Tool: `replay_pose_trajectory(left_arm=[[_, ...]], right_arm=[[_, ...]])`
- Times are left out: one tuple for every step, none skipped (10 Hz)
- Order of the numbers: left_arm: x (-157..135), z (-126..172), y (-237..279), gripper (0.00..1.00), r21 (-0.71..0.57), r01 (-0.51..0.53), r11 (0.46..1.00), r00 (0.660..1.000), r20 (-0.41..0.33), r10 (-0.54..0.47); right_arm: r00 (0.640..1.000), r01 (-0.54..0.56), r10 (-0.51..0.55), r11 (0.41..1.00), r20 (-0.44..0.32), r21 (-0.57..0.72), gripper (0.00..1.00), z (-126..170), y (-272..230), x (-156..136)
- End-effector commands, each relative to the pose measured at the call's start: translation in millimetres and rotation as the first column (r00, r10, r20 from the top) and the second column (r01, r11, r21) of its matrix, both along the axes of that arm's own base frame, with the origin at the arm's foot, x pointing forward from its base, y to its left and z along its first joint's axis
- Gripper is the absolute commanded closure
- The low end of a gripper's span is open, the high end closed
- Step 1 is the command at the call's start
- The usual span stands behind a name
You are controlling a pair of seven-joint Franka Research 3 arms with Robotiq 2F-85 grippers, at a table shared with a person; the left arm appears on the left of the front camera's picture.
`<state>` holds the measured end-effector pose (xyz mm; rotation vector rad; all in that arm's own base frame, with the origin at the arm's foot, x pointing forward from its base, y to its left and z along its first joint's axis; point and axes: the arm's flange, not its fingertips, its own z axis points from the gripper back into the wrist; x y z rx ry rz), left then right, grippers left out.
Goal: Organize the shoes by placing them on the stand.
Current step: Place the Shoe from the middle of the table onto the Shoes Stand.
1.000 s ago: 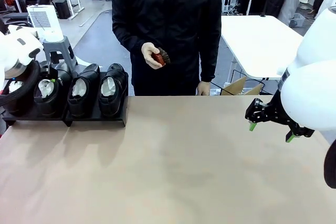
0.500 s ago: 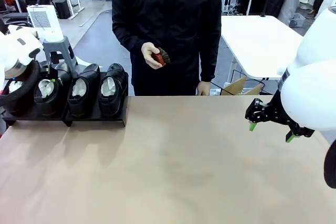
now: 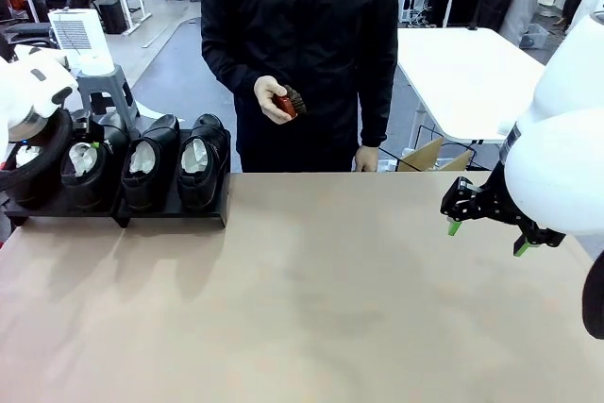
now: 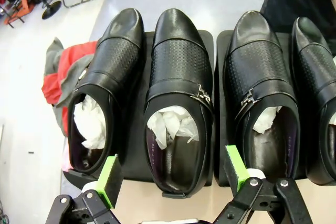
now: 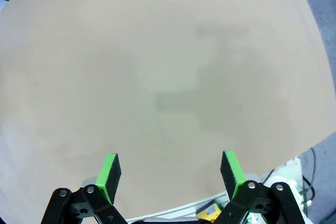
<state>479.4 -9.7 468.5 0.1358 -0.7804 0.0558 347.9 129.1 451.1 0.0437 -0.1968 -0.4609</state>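
Note:
Several glossy black shoes stuffed with white paper stand side by side on the low black stand (image 3: 175,213) at the table's far left; three of them are (image 3: 200,162), (image 3: 144,164), (image 3: 87,165). My left arm (image 3: 33,90) hangs over the leftmost end and hides part of it. In the left wrist view my left gripper (image 4: 172,174) is open just above the heel of one shoe (image 4: 178,85), with a shoe (image 4: 106,80) and a shoe (image 4: 260,85) on either side, on the stand (image 4: 135,153). My right gripper (image 3: 487,238) (image 5: 170,174) is open and holds nothing, over bare table (image 5: 157,77).
A person stands at the far edge holding a small red-brown brush (image 3: 288,103). A grey stool (image 3: 109,92) with a white appliance (image 3: 80,40) is behind the stand. A cardboard box (image 3: 429,156) and a white table (image 3: 462,73) lie beyond. A red cloth (image 4: 63,72) lies on the floor.

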Motion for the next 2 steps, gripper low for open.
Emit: replay_pose_trajectory(left_arm=[[0.4,0.8,0.3,0.0,0.002,0.004,1.0,1.0,0.011,-0.004],[0.4,0.8,0.3,0.0,0.002,0.004,1.0,1.0,0.011,-0.004]], right_arm=[[1.0,-0.008,0.008,1.0,-0.001,0.0,0.0,1.4,-0.6,1.4],[1.0,-0.008,0.008,1.0,-0.001,0.0,0.0,1.4,-0.6,1.4]])
